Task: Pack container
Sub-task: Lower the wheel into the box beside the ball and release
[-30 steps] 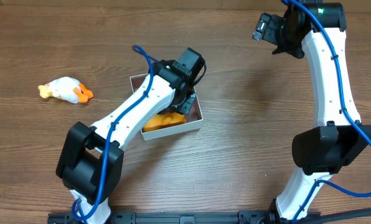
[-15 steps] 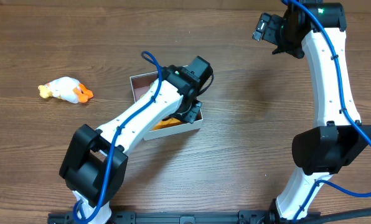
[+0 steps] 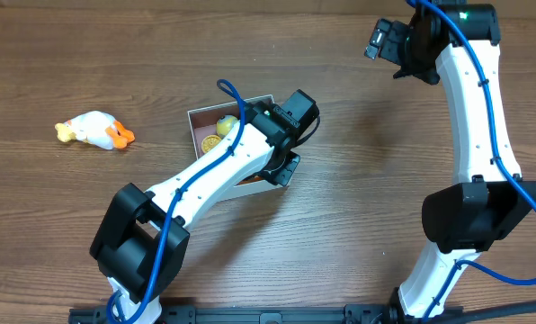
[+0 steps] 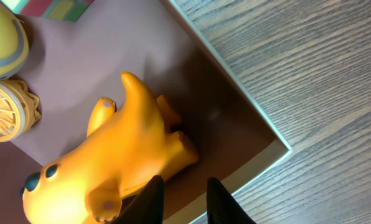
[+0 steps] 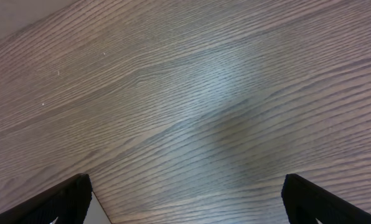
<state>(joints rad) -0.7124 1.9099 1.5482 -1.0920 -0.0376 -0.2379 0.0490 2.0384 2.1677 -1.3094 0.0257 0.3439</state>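
The container [image 3: 194, 121] is a shallow white-walled box with a mauve floor [image 4: 79, 62], at the table's middle under my left arm. An orange toy dog [image 4: 123, 155] lies on its side inside, by the near-right corner. A yellow ball-like toy [image 4: 2, 37] and a tan waffle-like toy [image 4: 8, 112] sit further in. My left gripper [image 4: 184, 182] hovers over the container's front-right wall [image 4: 260, 118]; its jaws stand slightly apart with nothing between them, just beside the dog. My right gripper [image 5: 195, 202] is wide open over bare wood at the far right [image 3: 382, 40].
A white and orange duck toy [image 3: 94, 130] lies on the table well left of the container. My left arm [image 3: 214, 171] covers most of the container from above. A multicoloured item [image 4: 55, 7] shows at the container's far corner.
My left arm has swung right across the container, uncovering the yellow toys at its back left and hiding the orange dog from above. The right arm has not moved.
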